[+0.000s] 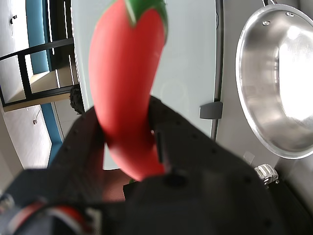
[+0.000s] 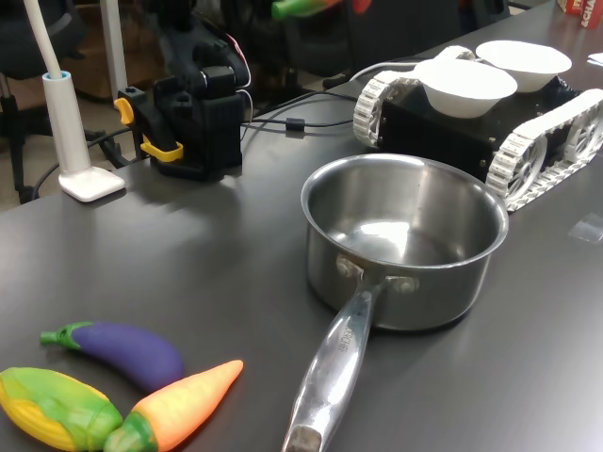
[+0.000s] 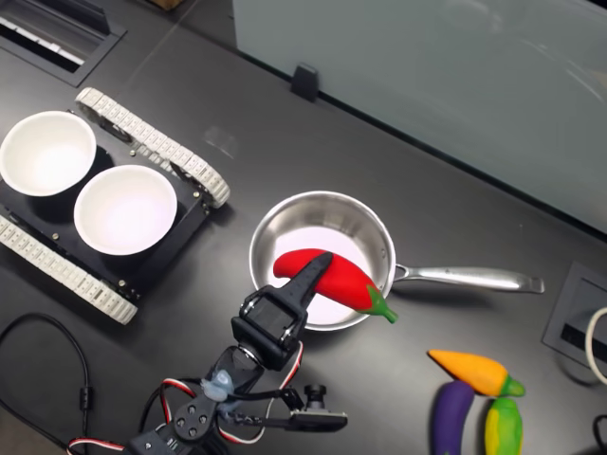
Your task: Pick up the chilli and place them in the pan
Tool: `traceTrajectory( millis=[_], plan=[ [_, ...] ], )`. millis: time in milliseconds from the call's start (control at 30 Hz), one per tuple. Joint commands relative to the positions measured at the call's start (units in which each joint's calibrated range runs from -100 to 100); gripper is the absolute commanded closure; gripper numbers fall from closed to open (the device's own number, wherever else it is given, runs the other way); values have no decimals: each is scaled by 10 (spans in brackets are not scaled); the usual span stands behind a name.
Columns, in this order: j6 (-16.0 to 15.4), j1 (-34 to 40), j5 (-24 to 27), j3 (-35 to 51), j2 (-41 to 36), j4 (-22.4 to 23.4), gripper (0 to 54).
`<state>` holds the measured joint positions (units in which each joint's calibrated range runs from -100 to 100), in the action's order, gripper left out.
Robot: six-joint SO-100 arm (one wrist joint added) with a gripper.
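Gripper (image 3: 305, 275) jaws pinching chilli (image 3: 334, 281) near narrow end, stem tip free. Held aloft over pan (image 3: 377, 237) in second exterior view, clear of rim. Pan empty. Carrot (image 3: 469, 371), eggplant (image 3: 451, 413) close together on table (image 3: 455, 209).

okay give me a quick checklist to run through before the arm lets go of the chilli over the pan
1. Grip: end effector is closed on the chilli in the wrist view: ok.
2. Pan empty inside, first exterior view: ok.
3. Chilli over the pan opening: overlaps it in the second exterior view, but in the wrist view the pan sits off to one side: cannot tell.
4. Height above the rim: cannot tell.
5. Pan upright on the table: ok.
6. Eggplant and carrot lie clear of the pan: ok.
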<state>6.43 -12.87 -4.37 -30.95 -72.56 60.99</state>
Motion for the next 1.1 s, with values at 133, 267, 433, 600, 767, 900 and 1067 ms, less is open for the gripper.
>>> traceTrajectory(
  millis=[133, 267, 433, 600, 767, 900, 1067],
  plan=[
    [38, 89, 9, -54, -17, -86, 536],
    [41, 94, 13, -67, 5, -106, 536],
    [41, 99, 13, -80, 37, -128, 536],
    [41, 112, 19, -84, 71, -142, 536],
    [40, 116, 23, -92, 107, -164, 536],
    [40, 114, 30, -118, 125, -185, 536],
    [39, 110, 24, -153, 144, -227, 536]
  ],
)
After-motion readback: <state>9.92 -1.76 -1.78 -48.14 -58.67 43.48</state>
